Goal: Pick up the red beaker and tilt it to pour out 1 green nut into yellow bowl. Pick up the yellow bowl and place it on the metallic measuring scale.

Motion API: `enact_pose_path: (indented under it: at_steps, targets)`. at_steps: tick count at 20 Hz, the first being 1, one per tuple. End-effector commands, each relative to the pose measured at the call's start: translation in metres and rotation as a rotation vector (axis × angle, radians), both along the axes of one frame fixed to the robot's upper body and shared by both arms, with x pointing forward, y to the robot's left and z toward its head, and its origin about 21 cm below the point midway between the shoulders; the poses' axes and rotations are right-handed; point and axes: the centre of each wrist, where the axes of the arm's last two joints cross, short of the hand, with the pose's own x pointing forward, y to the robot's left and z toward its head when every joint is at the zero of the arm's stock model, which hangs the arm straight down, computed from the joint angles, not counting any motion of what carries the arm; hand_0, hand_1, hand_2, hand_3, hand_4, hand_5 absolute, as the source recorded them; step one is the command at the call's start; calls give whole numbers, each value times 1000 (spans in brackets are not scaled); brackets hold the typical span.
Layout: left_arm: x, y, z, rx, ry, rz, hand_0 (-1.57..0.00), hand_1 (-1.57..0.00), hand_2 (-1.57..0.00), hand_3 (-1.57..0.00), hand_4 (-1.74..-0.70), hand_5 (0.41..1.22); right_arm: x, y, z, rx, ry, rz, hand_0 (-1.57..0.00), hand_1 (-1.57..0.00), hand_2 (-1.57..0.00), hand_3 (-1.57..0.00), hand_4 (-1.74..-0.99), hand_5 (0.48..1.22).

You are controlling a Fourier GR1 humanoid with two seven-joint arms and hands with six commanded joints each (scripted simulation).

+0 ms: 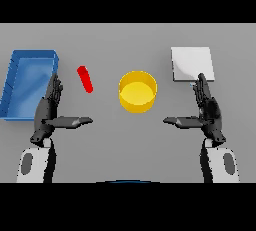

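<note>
Nothing is grasped yet: the left robot hand (pixel 50 109) and the right robot hand (pixel 206 109) both hover over the near tabletop (pixel 110 145) with fingers straight and thumbs spread inward. The beaker (pixel 85 79) stands upright at left centre, just right of the blue tray (pixel 15 75) and left of the bowl (pixel 137 91); the scale (pixel 192 64) sits far right. The left robot hand is nearest, so it should probably reach forward and close around the beaker's middle, keeping it level so nothing spills before reaching the bowl.
</note>
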Motion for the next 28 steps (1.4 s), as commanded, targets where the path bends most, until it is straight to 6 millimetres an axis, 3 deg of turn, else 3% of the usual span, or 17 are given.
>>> enact_pose_path:
  at_steps: [1,6,9,13,16,28]
  targets:
    - [1,1,0,0,1,2,1,1,1,1,-1093,623,0,0,0,0,-1,-1,1,1,1,1,-1128,660]
    - [5,5,1,1,0,5,1,1,1,1,-1093,623,-4,0,1,-2,-4,-1,1,1,1,1,-1128,660]
    - [-15,0,11,142,-65,-27,1,1,1,1,-1094,618,-26,10,0,-260,-149,49,1,1,1,1,-1127,664]
    - [-20,-4,8,181,-20,-32,1,1,1,1,-1096,616,-34,9,4,-310,-167,50,1,1,1,1,-1112,659]
    - [-9,-7,7,204,-2,-43,1,1,1,1,-1090,612,-34,16,8,-281,-149,57,1,1,1,1,-1123,653]
    - [63,-21,-16,231,-4,-45,1,1,1,1,-1163,631,-32,7,5,-243,-145,51,1,1,1,1,-1230,666]
